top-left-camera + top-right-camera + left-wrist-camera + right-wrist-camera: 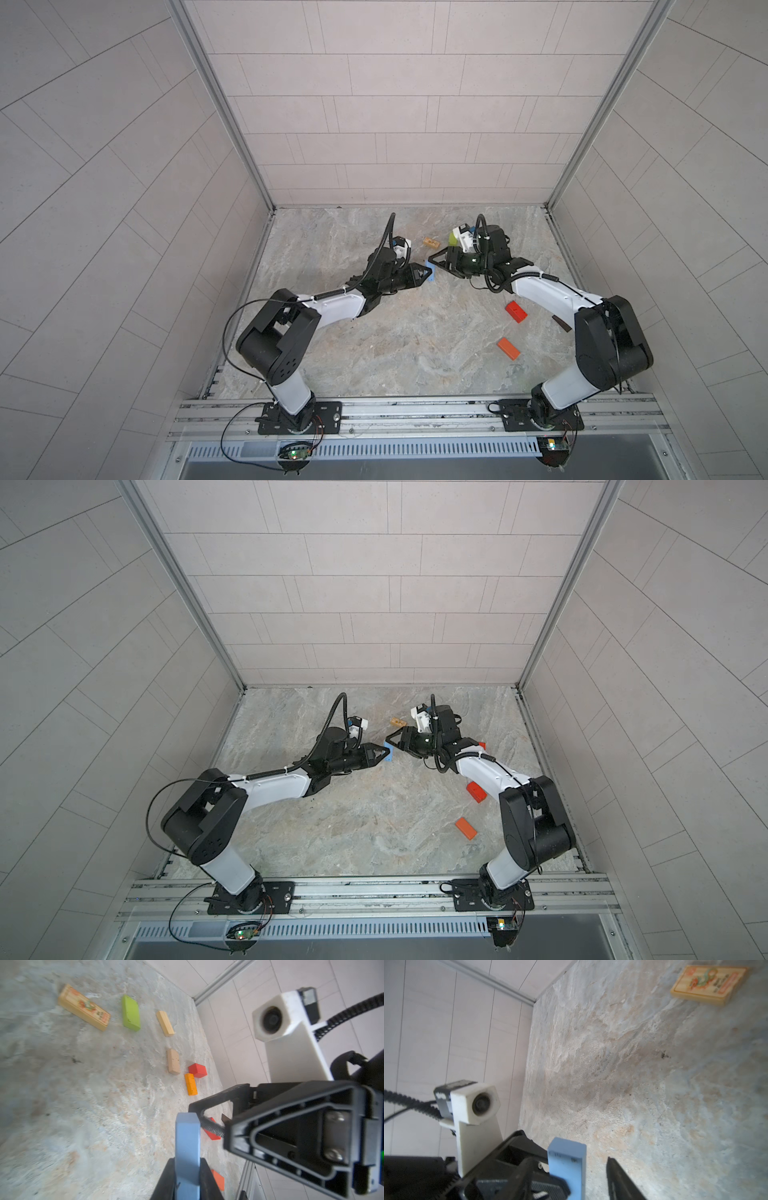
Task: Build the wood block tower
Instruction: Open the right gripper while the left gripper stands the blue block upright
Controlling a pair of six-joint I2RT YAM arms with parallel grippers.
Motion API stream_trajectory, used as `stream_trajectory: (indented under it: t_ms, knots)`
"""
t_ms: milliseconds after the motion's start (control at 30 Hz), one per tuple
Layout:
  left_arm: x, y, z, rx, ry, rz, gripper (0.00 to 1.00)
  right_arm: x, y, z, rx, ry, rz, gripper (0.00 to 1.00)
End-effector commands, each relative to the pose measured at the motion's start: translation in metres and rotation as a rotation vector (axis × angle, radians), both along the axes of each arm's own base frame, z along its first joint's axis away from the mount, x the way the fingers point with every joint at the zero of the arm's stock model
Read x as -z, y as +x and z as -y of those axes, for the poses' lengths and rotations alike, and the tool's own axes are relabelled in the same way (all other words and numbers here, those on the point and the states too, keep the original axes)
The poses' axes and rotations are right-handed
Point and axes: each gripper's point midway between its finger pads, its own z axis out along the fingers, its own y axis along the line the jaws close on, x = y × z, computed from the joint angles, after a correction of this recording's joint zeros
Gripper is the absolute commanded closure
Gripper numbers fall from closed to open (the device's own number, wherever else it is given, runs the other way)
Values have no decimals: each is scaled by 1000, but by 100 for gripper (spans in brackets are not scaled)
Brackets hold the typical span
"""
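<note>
Aluminium rail (415, 409) edges marbled tabletop (415, 332), tiled walls (395, 104); left hand (427, 277) clamps blue block (187, 1147), right hand (435, 262) wide.

Two white-and-black robot arms lean inward from their bases, elbows bent outward: the left arm (332, 301) and the right arm (548, 293). In both top views their grippers meet almost tip to tip near the middle. The left gripper (426, 274) lies nearly level, its fingers (166, 1182) pressed on opposite sides of a blue block (187, 1142). The block sticks out past the fingertips. The right gripper (433, 262) points back at it with jaws parted (one finger (618, 1180) stands visibly apart from the block). Each wrist carries a white camera housing (477, 1103) with a looping black cable.
</note>
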Motion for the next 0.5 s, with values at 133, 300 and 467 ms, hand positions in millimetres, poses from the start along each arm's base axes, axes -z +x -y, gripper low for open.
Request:
stream_trajectory:
  t_ms: [133, 300, 467]
  knots:
    - [39, -8, -73, -152, 444, -34, 93, 9, 0, 23, 73, 24, 20, 22]
    - [55, -13, -113, -215, 697, -81, 93, 36, -7, 37, 111, -80, -36, 23]
    - [66, -9, -132, -257, 823, -92, 93, 52, -14, 55, 149, -198, -70, 23]
